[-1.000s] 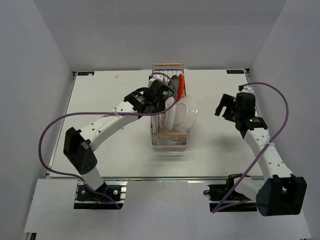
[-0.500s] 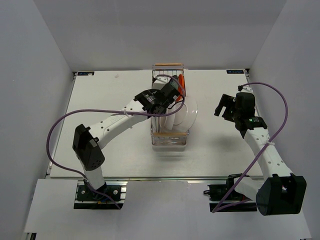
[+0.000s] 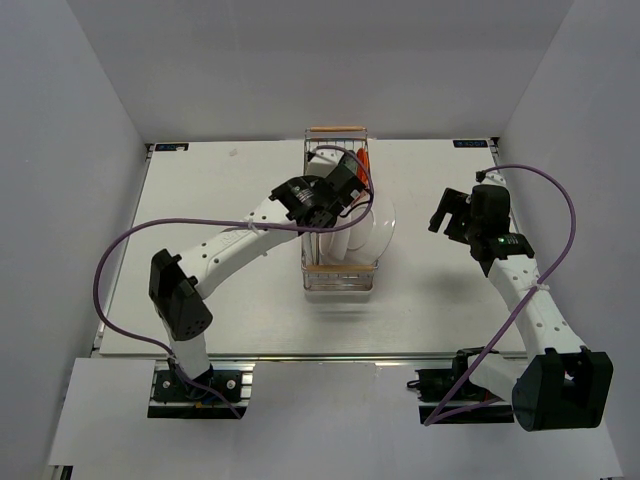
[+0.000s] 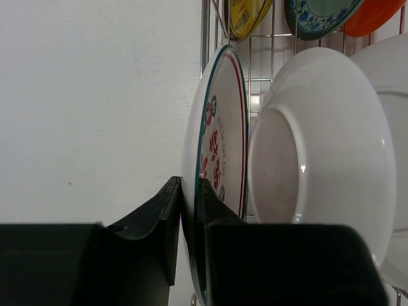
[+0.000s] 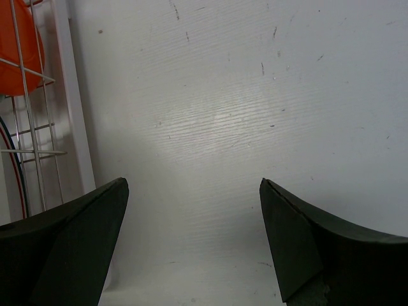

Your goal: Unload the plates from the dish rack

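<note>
Now the left tool [image 4: 189,194] pinches the rim of the red-marked plate [image 4: 217,127], upright in the dish rack [image 3: 338,283] among the other plates [image 4: 319,146], none on the desk [image 5: 255,95] yet, while the right tool [image 5: 192,188] hovers spread nearby.

Silver wire on the dish rack [image 3: 338,283], tan-orange on its handle bars [image 3: 336,129]. Inside it: white plate with red marks [image 4: 213,159], rimmed in thin teal and red lines; next to it a plain white plate [image 4: 319,159]; towards the far end a yellow patterned plate [image 4: 245,13], a teal plate [image 4: 319,13] with blue-figured rim, a solid orange-red plate [image 4: 376,16]. Black on left tool [image 4: 189,188] and right tool [image 5: 192,191]. White, faintly speckled worktop [image 3: 220,200] around the dish rack; purple cables [image 3: 575,213].
</note>
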